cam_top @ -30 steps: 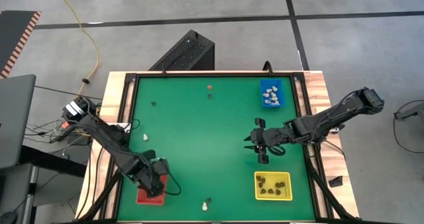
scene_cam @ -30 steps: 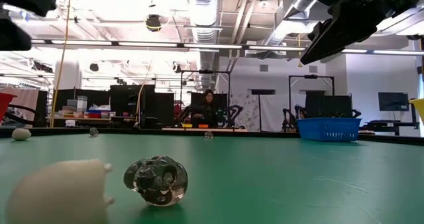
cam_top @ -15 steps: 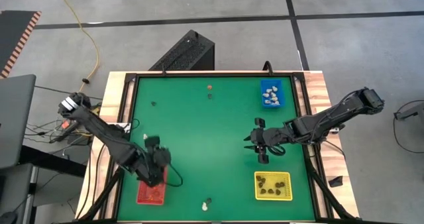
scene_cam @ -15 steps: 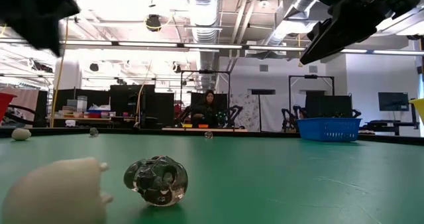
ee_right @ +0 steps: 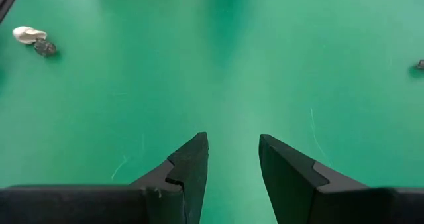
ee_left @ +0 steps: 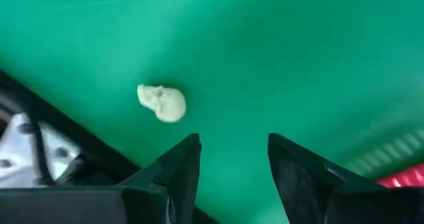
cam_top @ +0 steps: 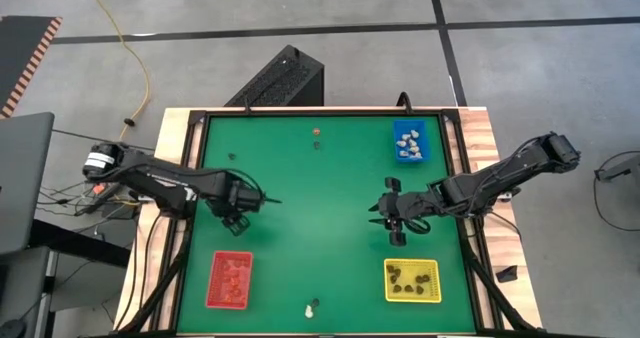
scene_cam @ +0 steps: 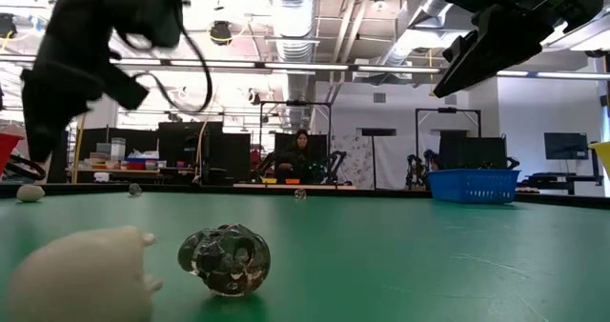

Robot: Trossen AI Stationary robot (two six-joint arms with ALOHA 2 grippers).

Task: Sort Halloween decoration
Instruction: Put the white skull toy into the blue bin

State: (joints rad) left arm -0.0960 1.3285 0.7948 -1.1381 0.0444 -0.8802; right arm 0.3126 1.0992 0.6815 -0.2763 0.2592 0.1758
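Near edge of the green surface [cam_top: 330, 228]: a cream skull trinket [scene_cam: 81, 270] lies touching or just beside a dark glossy one [scene_cam: 225, 258]; the high view shows the pair midway along that edge. The red tray [cam_top: 229, 279] sits toward the near left corner with reddish pieces in it; the yellow tray [cam_top: 411, 279] sits toward the near right corner with dark pieces.

Middle band: left tool [cam_top: 240, 200] hangs above the left side of the surface, fingers spread with nothing between them. Its wrist view shows a second cream skull [ee_left: 162, 103] lying on the cloth just beyond the tips, close to the left edge. Right tool [cam_top: 393, 218] waits over the right-centre, also spread and empty.

Far side: one small dark piece [cam_top: 231, 157] lies toward the far left. A reddish piece [cam_top: 316, 132] and a dark piece just beside it lie near the middle of the far edge. The blue tray [cam_top: 408, 141] at the far right corner holds whitish pieces.

Handling judgement: trinkets look light, rigid and smooth, probably moulded plastic. The rounded skull should roll or skid if nudged from one side. Best hold is likely across its narrower width, fingers straddling it squarely and coming down low to the cloth. The glossy dark piece looks the most slippery. Breakage risk seems low; flicking one away seems the main hazard.
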